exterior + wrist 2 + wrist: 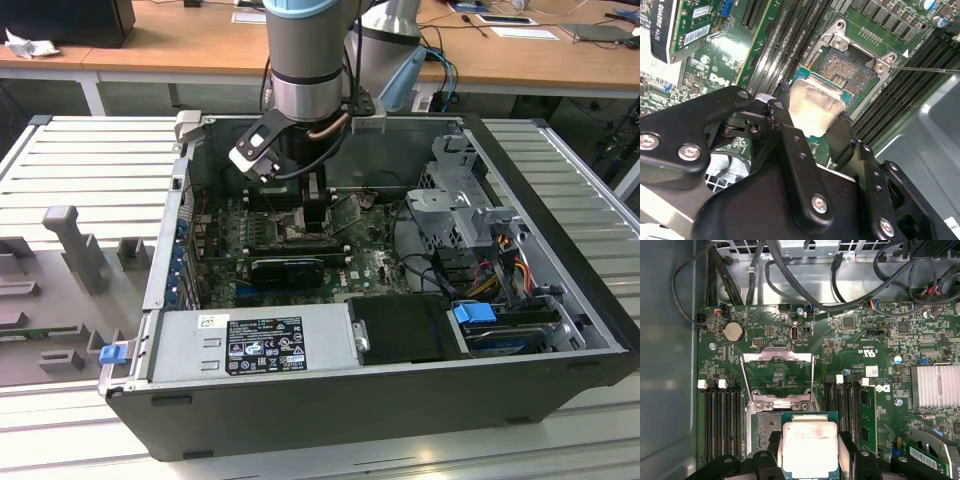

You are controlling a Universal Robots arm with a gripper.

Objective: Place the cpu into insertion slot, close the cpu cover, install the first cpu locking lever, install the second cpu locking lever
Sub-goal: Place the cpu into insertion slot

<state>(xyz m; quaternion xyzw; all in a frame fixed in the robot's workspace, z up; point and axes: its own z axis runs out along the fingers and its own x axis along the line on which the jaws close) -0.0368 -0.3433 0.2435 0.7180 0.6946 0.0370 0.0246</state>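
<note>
Since the case lies on its side with the board facing up, you get a straight drop from above. From the exterior view's left: a grey moulded tray sits outside the case, likely a parts rest. Next comes the supply along the near wall, and then the gripper low over the middle of the board. The drive cage is at the exterior view's right, well apart from the work. The fingers are clamped on two opposite edges of the cpu, pale face up. This is probably an edge grip that keeps the underside untouched and the chip level. The cpu sits over the near part of the slot, touching or just above it; I cannot tell which. Part of the slot's dark centre shows uncovered beyond the chip, so you should judge it not yet seated. The cover is swung back off the slot, hinged at the edge toward the drive cage, which leaves the opening free. Writing: a sticker on the supply, white marks on the board, and faint lines on the cpu face. None of it is transcribed here.
</note>
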